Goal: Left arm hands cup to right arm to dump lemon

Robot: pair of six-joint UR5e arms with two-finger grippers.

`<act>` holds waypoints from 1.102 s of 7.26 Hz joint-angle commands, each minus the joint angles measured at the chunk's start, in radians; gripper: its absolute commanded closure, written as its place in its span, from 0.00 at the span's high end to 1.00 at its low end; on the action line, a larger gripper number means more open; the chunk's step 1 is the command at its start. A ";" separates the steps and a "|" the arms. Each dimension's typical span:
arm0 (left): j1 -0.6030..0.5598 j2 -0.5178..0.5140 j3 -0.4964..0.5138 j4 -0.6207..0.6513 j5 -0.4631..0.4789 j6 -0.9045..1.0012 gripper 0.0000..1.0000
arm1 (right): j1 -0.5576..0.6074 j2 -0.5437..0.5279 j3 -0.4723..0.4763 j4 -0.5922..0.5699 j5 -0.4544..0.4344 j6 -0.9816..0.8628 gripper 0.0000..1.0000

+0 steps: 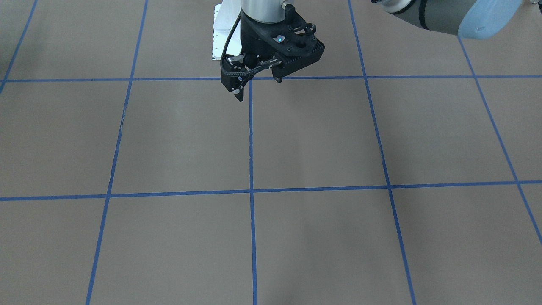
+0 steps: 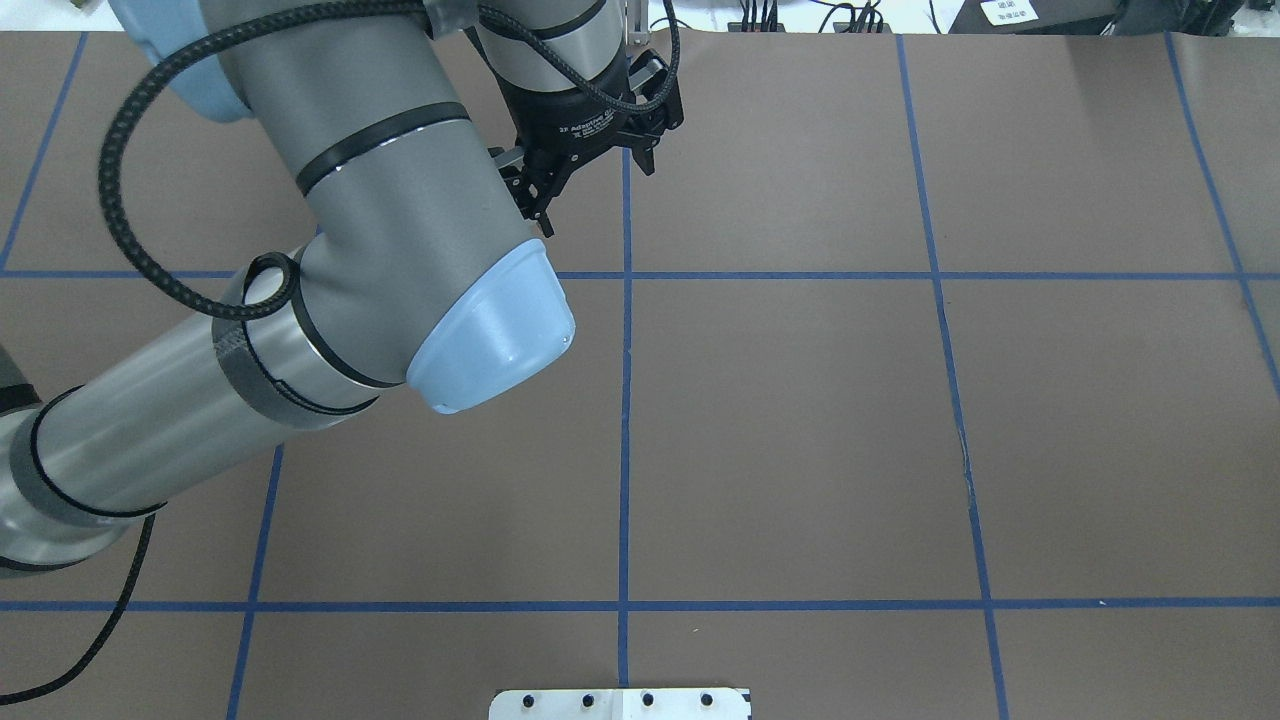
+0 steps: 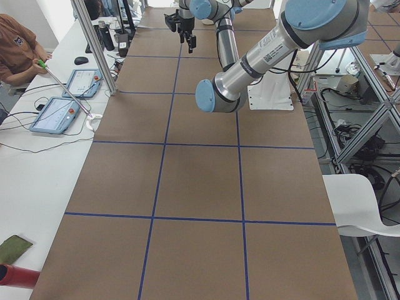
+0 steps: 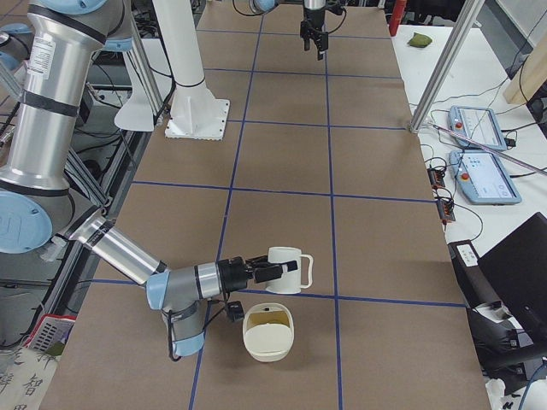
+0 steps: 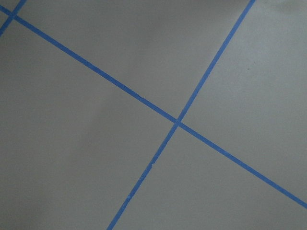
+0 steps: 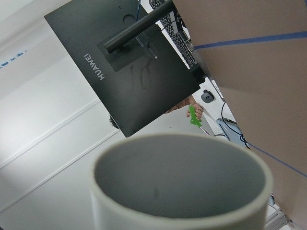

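Note:
The cream-white cup (image 4: 289, 270) lies on its side in the air at the tip of my right arm, high over the table. It is only seen in the exterior right view and the right wrist view. My right gripper (image 4: 265, 272) is shut on the cup. In the right wrist view the cup's grey inside (image 6: 180, 182) faces the camera with nothing in it. A yellow-green patch, perhaps the lemon (image 4: 267, 319), lies in a cream bowl (image 4: 268, 340) below the cup. My left gripper (image 2: 596, 197) is open and empty, far off over the centre line (image 1: 259, 87).
The white base plate (image 2: 620, 703) stands at the robot's side of the table. My left elbow (image 2: 490, 330) hangs over the table's left half. An operator (image 3: 19, 50) and tablets (image 3: 59, 115) are beside the table. A metal post (image 4: 440, 73) stands at the table's edge.

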 commanded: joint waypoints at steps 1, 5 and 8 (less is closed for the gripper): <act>0.001 0.004 0.000 -0.001 -0.001 0.000 1.00 | -0.007 0.005 0.132 -0.180 0.004 -0.166 0.17; 0.000 0.010 0.008 -0.001 -0.007 0.002 1.00 | -0.075 0.198 0.200 -0.504 -0.011 -0.531 0.17; 0.000 0.010 0.014 -0.006 -0.010 0.012 1.00 | -0.119 0.419 0.206 -0.781 -0.012 -0.904 0.17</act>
